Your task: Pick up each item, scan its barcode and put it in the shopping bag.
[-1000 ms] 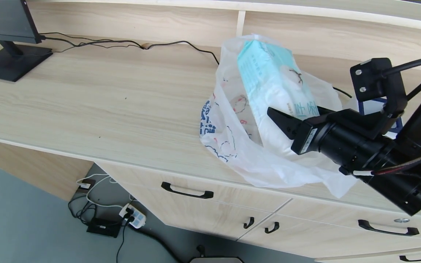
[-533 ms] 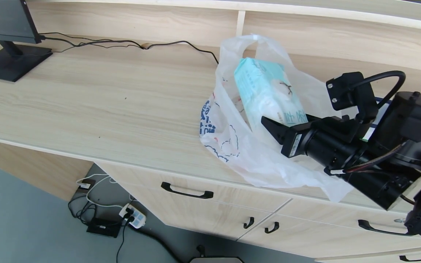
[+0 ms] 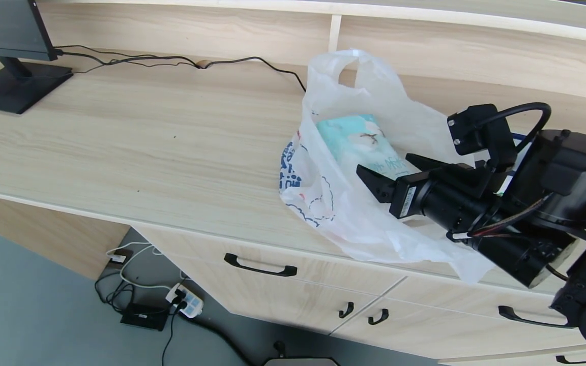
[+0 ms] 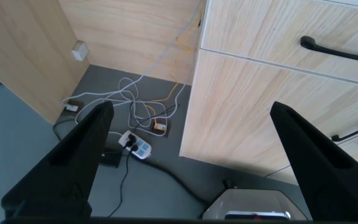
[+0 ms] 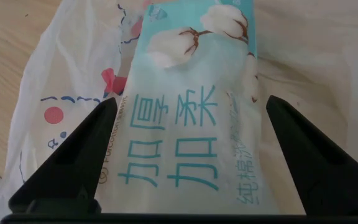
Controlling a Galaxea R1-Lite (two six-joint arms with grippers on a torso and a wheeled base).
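The right gripper (image 3: 385, 166) is held with jaws spread, nothing grasped, at the mouth of the shopping bag (image 3: 374, 81), where the tissue pack (image 3: 351, 137) is laid. Bagging is judged done, and a clean withdrawal is called for. Large teal characters and a cotton sprig are printed on the pack.

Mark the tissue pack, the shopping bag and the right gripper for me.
tissue pack (image 5: 191, 118), right wrist view, middle of its printed face.
shopping bag (image 3: 346, 223), head view, on its near wall.
right gripper (image 3: 384, 163), head view, midway between its fingertips.
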